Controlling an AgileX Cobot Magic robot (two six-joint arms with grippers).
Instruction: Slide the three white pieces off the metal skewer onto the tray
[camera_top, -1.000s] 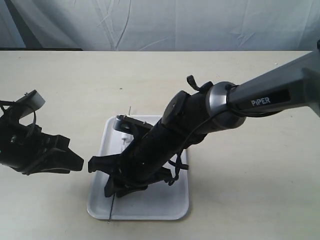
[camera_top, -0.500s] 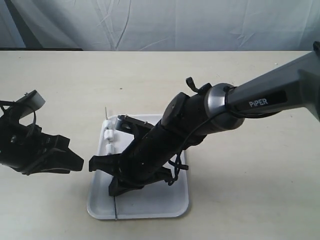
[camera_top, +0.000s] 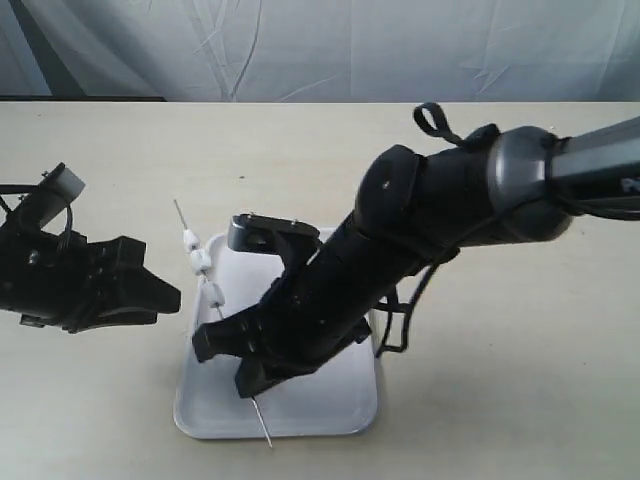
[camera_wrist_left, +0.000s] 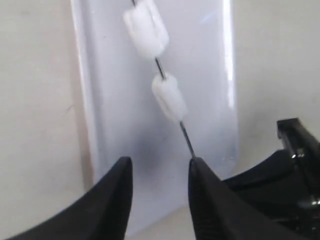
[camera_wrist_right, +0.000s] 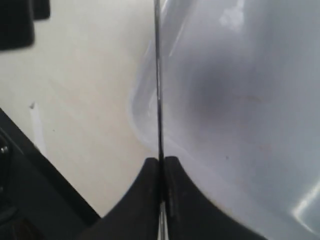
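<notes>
The skewer (camera_wrist_right: 158, 75), pinched between the pressed-together jaws of the right gripper (camera_wrist_right: 161, 162), has been lifted and tilted, so the three white pieces (camera_top: 200, 265) are now held over the left rim of the tray (camera_top: 330, 420), just beside the spread left gripper (camera_wrist_left: 160, 162), seemingly ready to be stripped off.

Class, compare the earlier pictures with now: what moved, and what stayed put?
The right claw, shut on the skewer, has swung its far end left, past the edge of the tray, carrying the three pieces along. The left claw has edged toward them, open as before. The tray has not moved.
</notes>
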